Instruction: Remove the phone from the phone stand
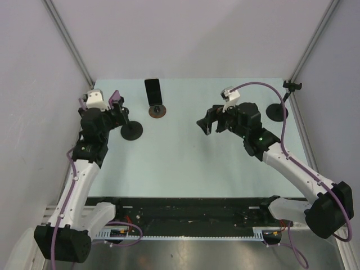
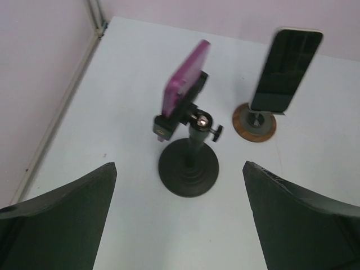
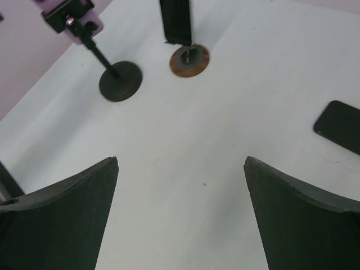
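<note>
Left wrist view: pink phone [image 2: 185, 76] sits clamped, tilted, atop the black stand [image 2: 197, 174], at the table's [image 1: 185, 163] left side.
The left gripper [image 2: 180, 166] is spread wide, near the stand and holding nothing. Beside it, a black phone [image 2: 286, 70] leans on a brown-based stand [image 2: 254, 122]. The right gripper [image 3: 181, 160], also wide and empty, hangs well apart from both.
</note>
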`<act>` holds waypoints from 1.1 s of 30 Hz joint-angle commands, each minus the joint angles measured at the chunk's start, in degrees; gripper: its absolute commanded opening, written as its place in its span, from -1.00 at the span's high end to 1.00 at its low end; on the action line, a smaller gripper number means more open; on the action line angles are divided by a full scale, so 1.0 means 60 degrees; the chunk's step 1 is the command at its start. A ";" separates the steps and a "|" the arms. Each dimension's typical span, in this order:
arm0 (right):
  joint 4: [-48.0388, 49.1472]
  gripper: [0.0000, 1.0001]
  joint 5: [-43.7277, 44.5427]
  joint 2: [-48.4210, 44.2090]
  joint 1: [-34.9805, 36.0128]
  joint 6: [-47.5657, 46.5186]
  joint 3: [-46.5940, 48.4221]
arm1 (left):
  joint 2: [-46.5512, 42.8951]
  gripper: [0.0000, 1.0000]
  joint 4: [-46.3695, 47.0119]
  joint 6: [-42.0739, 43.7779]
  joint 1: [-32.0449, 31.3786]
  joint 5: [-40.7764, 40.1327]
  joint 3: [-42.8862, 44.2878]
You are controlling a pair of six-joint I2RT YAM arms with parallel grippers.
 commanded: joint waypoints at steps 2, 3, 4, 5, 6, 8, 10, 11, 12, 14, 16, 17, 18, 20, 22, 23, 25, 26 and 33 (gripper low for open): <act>0.0148 -0.99 -0.0728 0.0003 0.0653 -0.0490 -0.0132 | 0.0632 -1.00 0.0107 0.0169 0.0957 0.0929 0.1026; 0.0148 -0.99 -0.0771 0.0018 0.0785 -0.0505 -0.0132 | 0.0938 -0.99 0.0108 0.0315 0.1074 0.0988 0.1129; -0.0157 -0.99 -0.0888 0.0018 0.0815 -0.0549 -0.0161 | 0.1144 -0.98 0.0093 0.0346 0.1220 0.1380 0.1333; -0.0189 -0.98 -0.0962 0.0018 0.0859 -0.0578 -0.0176 | 0.1335 -0.97 0.0078 0.0346 0.1671 0.1645 0.1451; -0.0189 -0.98 -0.1035 0.0032 0.0903 -0.0651 -0.0205 | 0.1511 -0.95 0.0093 0.0346 0.1835 0.1880 0.1553; -0.0233 -0.98 -0.1167 0.0003 0.0991 -0.0754 -0.0249 | 0.2096 -0.92 0.0093 0.0419 0.2288 0.2786 0.1934; -0.0248 -0.98 -0.1284 0.0018 0.1020 -0.0915 -0.0278 | 0.2681 -0.86 0.0093 0.0624 0.2480 0.3388 0.2315; -0.0277 -0.98 -0.1285 0.0018 0.1035 -0.0959 -0.0293 | 0.2902 -0.82 0.0049 0.0711 0.2641 0.3594 0.2461; -0.0292 -0.98 -0.1299 0.0032 0.1035 -0.1003 -0.0293 | 0.3092 -0.78 -0.0024 0.0814 0.2686 0.3770 0.2724; -0.0336 -0.98 -0.1314 0.0018 0.1050 -0.1091 -0.0293 | 0.3604 -0.74 -0.0082 0.1106 0.2759 0.4281 0.2974; -0.0365 -0.98 -0.1358 0.0018 0.1050 -0.1179 -0.0308 | 0.3898 -0.69 -0.0127 0.1283 0.2760 0.4532 0.3253; -0.0394 -0.98 -0.1358 0.0032 0.1064 -0.1223 -0.0308 | 0.4089 -0.68 -0.0127 0.1342 0.2760 0.4693 0.3341; -0.0409 -0.98 -0.1401 0.0033 0.1065 -0.1252 -0.0308 | 0.4206 -0.62 -0.0141 0.1531 0.2760 0.4825 0.3487; -0.0453 -0.97 -0.1416 0.0047 0.1065 -0.1267 -0.0322 | 0.4426 -0.57 -0.0171 0.1708 0.2760 0.4943 0.3590; -0.0482 -0.97 -0.1475 0.0076 0.1094 -0.1296 -0.0322 | 0.4559 -0.47 -0.0214 0.1752 0.2760 0.5060 0.3722; -0.0468 -0.97 -0.1489 0.0091 0.1079 -0.1311 -0.0337 | 0.4617 -0.41 -0.0215 0.1767 0.2760 0.5134 0.3737; -0.0439 -0.97 -0.1563 0.0150 0.1079 -0.1267 -0.0337 | 0.4632 -0.22 -0.0273 0.1767 0.2760 0.5397 0.3708; -0.0424 -0.96 -0.1563 0.0164 0.1094 -0.1253 -0.0337 | 0.4589 -0.18 -0.0302 0.1709 0.2745 0.5456 0.3635; -0.0306 -0.96 -0.1856 0.0296 0.1123 -0.1047 -0.0337 | 0.3448 0.50 -0.0390 0.1430 0.2643 0.5428 0.2669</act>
